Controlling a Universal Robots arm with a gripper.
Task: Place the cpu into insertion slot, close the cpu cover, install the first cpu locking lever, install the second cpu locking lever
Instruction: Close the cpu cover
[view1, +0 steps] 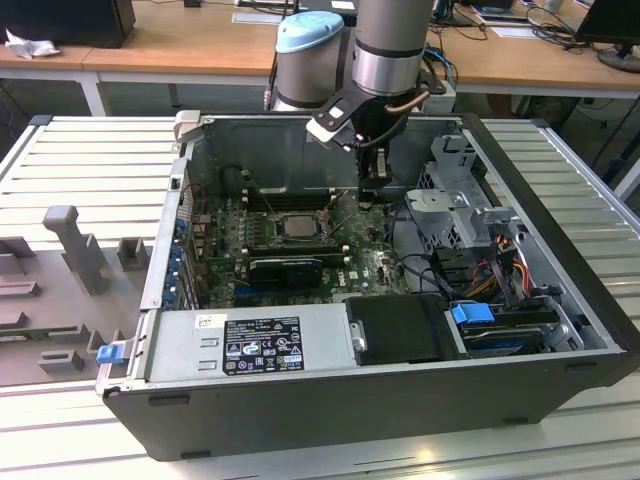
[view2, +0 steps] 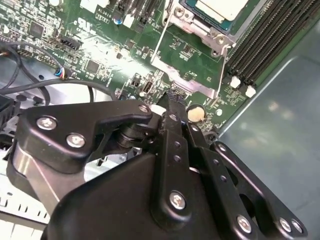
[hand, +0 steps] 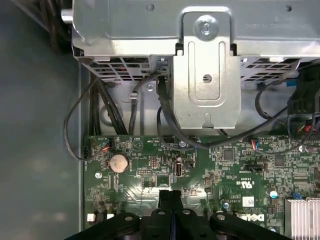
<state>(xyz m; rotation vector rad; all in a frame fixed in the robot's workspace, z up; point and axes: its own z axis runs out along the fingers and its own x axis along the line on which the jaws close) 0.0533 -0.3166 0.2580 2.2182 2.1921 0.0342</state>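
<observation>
Closest to me hangs the tool (view2: 174, 98), fingers pressed together, over the motherboard (view2: 100, 50) near the seated cpu (view2: 220, 7).

cpu (view1: 297, 226) flat in socket (grey top up); cpu cover (view2: 197, 86) open

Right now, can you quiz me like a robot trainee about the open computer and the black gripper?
1. True or false: the small square grey-topped cpu lies outside the black computer case.
2. The black metal gripper hangs above: A the green circuit board, B the blue-tabbed drive, C the wooden desk.
3. Are the gripper's fingers open or shut?
Key: 1 false; 2 A; 3 shut.
</observation>
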